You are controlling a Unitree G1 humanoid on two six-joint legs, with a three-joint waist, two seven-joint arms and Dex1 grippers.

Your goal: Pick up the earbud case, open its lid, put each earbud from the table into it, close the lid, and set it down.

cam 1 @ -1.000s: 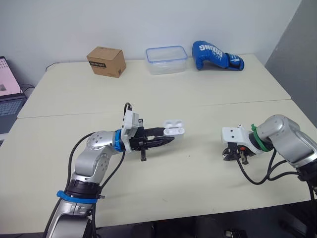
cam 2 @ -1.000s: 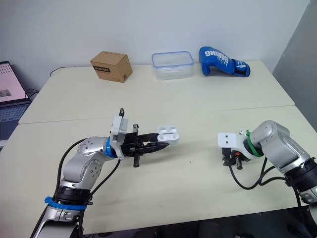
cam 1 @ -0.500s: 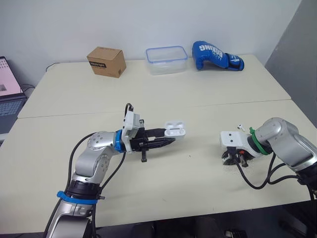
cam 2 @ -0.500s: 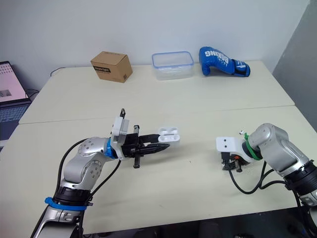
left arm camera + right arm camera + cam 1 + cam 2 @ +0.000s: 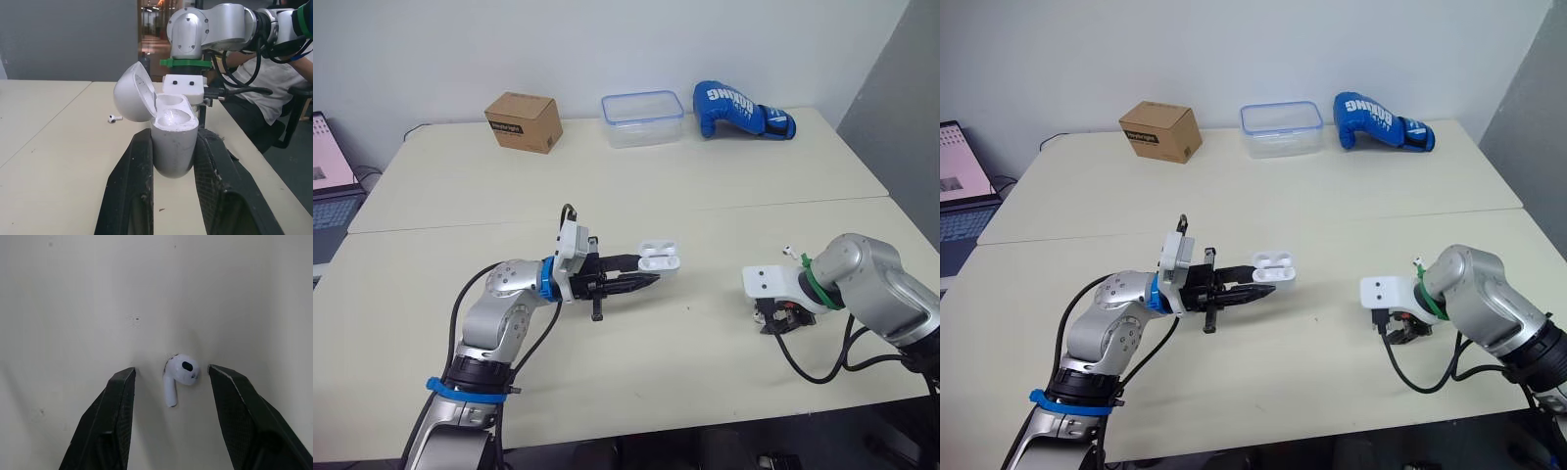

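Left gripper (image 5: 646, 270): clenched on the earbud case (image 5: 173, 147), one finger on the case's far flank and one on its near flank, holding it off the table (image 5: 685, 196) in front of me. Case stands upright, long axis level along the fingers, rounded bottom down between the fingers, both sockets facing up and empty. Lid (image 5: 134, 93) is swung open on its hinge and leans away from me.

Right gripper (image 5: 171, 369): fingers partly open and pointed down at the table, straddling one earbud (image 5: 178, 374). The earbud lies flat on the surface and touches neither finger. Its stem runs roughly parallel to the fingers, back toward the wrist, with the bud end farther out.

Second earbud (image 5: 115, 118): on the table just past my right wrist, apart from the gripper.

Far edge of the table: cardboard box (image 5: 522, 121), clear container with blue rim (image 5: 642, 117), blue boxing glove (image 5: 739, 110).
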